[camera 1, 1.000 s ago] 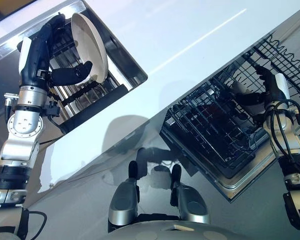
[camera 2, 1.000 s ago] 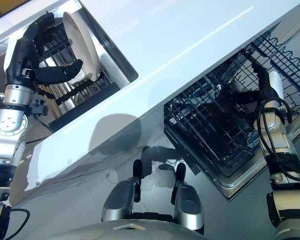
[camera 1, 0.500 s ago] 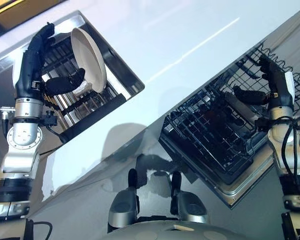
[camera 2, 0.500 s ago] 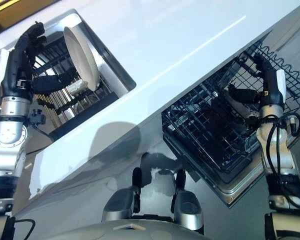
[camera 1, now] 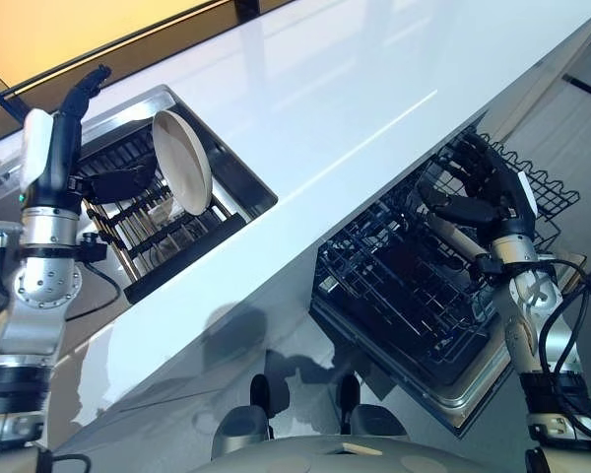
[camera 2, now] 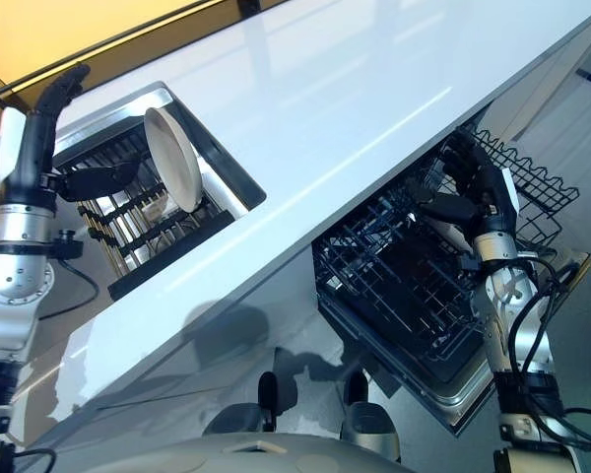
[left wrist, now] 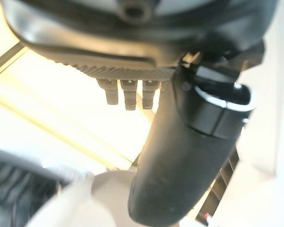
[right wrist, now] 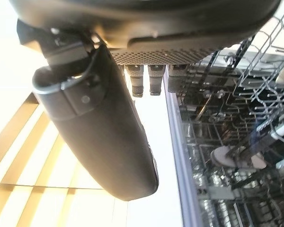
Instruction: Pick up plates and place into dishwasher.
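Observation:
A cream plate (camera 1: 182, 163) stands on edge in the dark drying rack (camera 1: 167, 232) inside the sink (camera 1: 238, 169). My left hand (camera 1: 51, 163) is just left of it, open: the fingers point straight up and away, and the thumb (left wrist: 189, 156) reaches towards the plate without touching it. The plate's pale rim (left wrist: 94, 198) shows past the thumb in the left wrist view. My right hand (camera 1: 492, 197) hovers open over the pulled-out dishwasher rack (camera 1: 394, 286), holding nothing. Rack wires (right wrist: 236, 142) show beyond its thumb (right wrist: 104, 123).
A long white countertop (camera 1: 325, 89) runs between the sink and the dishwasher. A second wire basket (camera 1: 544, 189) sits behind my right hand. The open dishwasher door (camera 1: 473, 389) lies below the rack.
My left hand has risen a little and turned, so its open fingers now point upward; the plate stays in the sink rack. My right hand has shifted over the dishwasher rack. The camera has also moved.

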You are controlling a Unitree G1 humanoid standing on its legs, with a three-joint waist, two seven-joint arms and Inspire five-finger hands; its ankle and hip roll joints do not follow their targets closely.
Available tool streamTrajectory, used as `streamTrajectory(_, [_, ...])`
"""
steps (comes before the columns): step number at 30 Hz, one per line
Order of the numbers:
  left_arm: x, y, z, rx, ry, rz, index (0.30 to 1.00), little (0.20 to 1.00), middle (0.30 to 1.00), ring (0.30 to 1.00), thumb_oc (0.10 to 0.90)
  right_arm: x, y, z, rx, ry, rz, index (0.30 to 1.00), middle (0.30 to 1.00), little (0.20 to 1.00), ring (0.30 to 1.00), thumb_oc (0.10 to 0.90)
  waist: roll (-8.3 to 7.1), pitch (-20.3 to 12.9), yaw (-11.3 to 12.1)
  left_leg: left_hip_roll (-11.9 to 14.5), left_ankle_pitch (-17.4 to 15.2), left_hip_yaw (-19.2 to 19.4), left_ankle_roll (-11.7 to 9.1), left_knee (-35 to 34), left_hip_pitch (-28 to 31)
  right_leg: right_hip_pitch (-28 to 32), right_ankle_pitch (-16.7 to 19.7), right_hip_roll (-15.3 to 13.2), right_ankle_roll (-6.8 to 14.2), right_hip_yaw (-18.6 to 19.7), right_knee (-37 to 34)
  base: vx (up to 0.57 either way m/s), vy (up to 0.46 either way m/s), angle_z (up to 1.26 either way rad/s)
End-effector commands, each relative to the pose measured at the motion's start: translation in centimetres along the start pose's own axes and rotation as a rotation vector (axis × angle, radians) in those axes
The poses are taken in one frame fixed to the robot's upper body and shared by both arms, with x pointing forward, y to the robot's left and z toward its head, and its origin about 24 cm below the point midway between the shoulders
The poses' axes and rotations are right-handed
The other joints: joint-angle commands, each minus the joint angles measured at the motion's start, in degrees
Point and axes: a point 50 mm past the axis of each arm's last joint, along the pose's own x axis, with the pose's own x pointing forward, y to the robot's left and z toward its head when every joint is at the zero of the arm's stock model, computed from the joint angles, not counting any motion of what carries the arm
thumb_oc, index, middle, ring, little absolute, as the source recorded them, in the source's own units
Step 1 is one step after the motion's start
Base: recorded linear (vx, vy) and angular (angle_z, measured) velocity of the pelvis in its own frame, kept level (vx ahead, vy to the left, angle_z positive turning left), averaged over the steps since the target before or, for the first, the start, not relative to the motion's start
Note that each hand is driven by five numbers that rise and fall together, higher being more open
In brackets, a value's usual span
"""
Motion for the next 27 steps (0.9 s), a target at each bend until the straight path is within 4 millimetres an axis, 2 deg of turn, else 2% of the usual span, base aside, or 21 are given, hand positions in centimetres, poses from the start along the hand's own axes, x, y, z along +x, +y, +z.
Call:
streamTrajectory(1, [2.4,5.3,0.3,0.203,-0.059,0.151,0.900,0.900,0.900,0.900,0.800,0.4,1.2,3.8,0.054,-0.210,0.118,0.900,0.900,0.900,0.900,0.800,2.09,-8.28,-2.64,-8.28,-7.27,3.06,5.92,0.28,0.64,-2.31,-5.76,3.47,1.45,0.90,5.11,-0.01,0.124,-0.10])
streamTrajectory(7, [3.8,7.6,-0.3,0.449,-0.014,0.108,0.900,0.900,0.900,0.900,0.800,0.0,2.3,2.9,0.120,-0.146,0.217,0.900,0.900,0.900,0.900,0.800,3.37,-8.32,-4.02,-8.69,-7.64,3.63,6.67,0.23,0.80,-3.27,-5.41,3.19,2.27,2.73,5.97,-0.01,0.102,-0.16])
streamTrajectory(12, [4.9,8.1,-0.5,0.612,0.010,0.036,0.900,0.900,0.900,0.900,0.800,-0.1,3.2,2.7,0.144,-0.138,0.267,0.900,0.900,0.900,0.900,0.800,3.97,-8.21,-4.97,-8.95,-7.67,3.93,7.07,0.21,0.60,-4.24,-4.87,3.29,2.84,4.44,6.38,0.00,0.072,-0.17])
streamTrajectory(17, [5.9,7.4,-0.7,0.652,0.048,-0.037,0.900,0.900,0.900,0.900,0.800,0.1,3.3,3.7,0.145,-0.188,0.268,0.900,0.900,0.900,0.900,0.800,4.07,-8.16,-5.62,-9.01,-7.83,4.28,7.31,0.15,0.42,-4.73,-4.28,3.52,3.21,5.56,6.28,0.01,0.046,-0.12])
streamTrajectory(22, [6.7,5.6,-0.8,0.659,0.077,-0.152,0.900,0.900,0.900,0.900,0.800,0.0,3.3,5.5,0.164,-0.286,0.250,0.900,0.900,0.900,0.900,0.800,4.02,-8.02,-6.45,-9.13,-8.03,4.71,7.60,0.15,0.31,-5.33,-3.76,3.77,3.56,6.72,6.51,0.02,0.036,-0.15])
streamTrajectory(27, [7.0,4.5,-0.7,0.695,0.074,-0.231,0.900,0.900,0.900,0.900,0.800,-0.1,2.6,6.7,0.153,-0.374,0.183,0.900,0.900,0.900,0.900,0.800,4.16,-8.09,-6.92,-9.14,-8.26,5.37,7.78,0.15,0.36,-5.52,-3.67,3.94,3.72,7.16,6.29,0.02,0.022,-0.10])
